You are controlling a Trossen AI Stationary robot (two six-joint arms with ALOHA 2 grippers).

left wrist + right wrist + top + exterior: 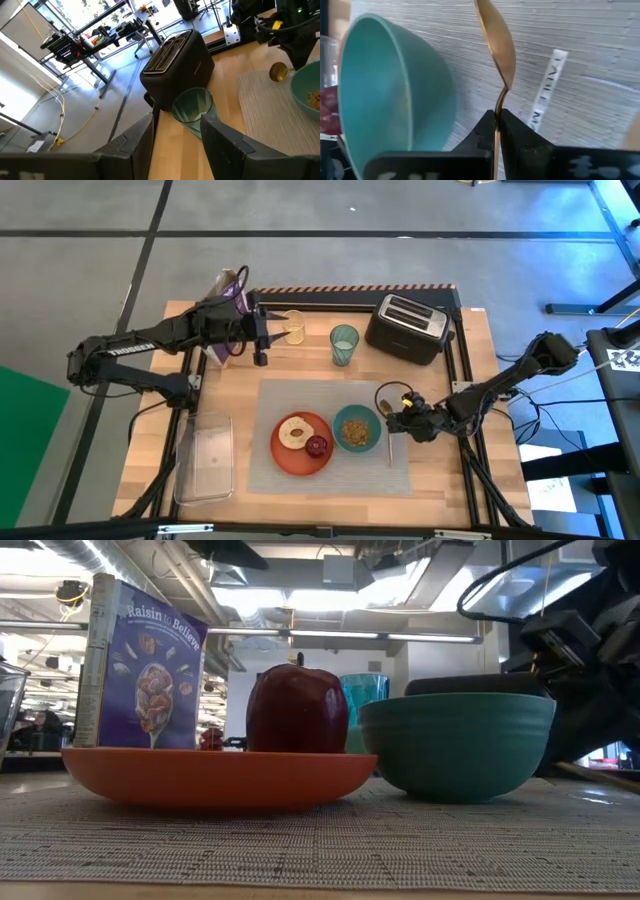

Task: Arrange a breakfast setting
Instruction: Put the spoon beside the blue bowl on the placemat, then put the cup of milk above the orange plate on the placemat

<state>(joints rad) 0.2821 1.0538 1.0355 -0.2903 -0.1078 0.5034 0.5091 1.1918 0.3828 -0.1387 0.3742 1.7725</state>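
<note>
A grey placemat [335,470] lies at the table's near middle. On it sit an orange plate [290,460] with a bagel-like ring [294,432] and a dark red fruit [317,446], and a teal bowl [356,428] holding cereal. A translucent green cup [343,345] stands on the wood beyond the mat. My right gripper [393,416] is at the bowl's right side, shut on a gold spoon [495,40]. My left gripper [262,345] is open and empty at the far left, beside the purple cereal box [232,305], left of the cup [192,107]. My right gripper pinches the spoon's thin handle [497,107] between its two fingers, just behind the spoon's bowl. The spoon's bowl [495,45] sticks out past the fingertips, turned on edge beside the teal bowl [395,95]. I cannot tell whether it touches the mat.
A black toaster [405,328] stands at the far right, and a small clear jar [293,327] stands beside the cereal box. A clear plastic container [205,455] lies at the near left. A raised frame runs along the table's far and right edges.
</note>
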